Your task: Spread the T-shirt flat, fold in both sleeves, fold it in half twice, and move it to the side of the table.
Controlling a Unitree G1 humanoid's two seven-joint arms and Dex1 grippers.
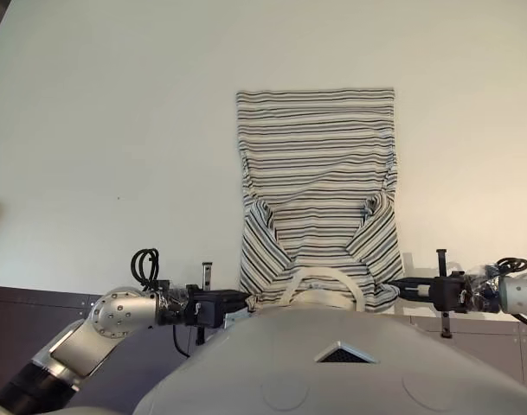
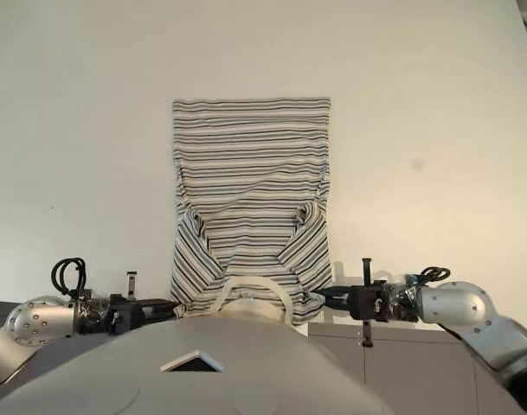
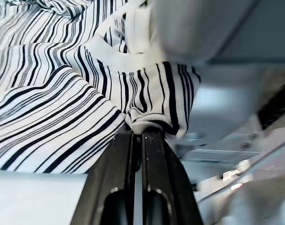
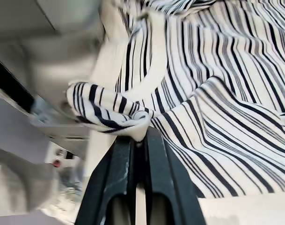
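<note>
Sleeves [image 1: 265, 251] tucked in, the striped T-shirt [image 1: 319, 164] lies on the white surface [image 1: 116, 130], left claw [image 1: 247, 301] and right claw [image 1: 394, 286] clamped on its near corners (collar [image 1: 322, 274] between); carrying both evenly to the far hem [image 1: 315, 92] should square the fold.

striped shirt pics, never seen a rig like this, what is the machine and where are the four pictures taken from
This is a humanoid robot with two arms, each ending in a two-fingered tool. The two wide pictures come from cameras in its head, looking down over a pale table. The two close-ups come from cameras on its wrists. On the table lies a striped T-shirt, sleeves folded in, collar nearest the robot. The left tool and the right tool each pinch a near corner of it.
</note>
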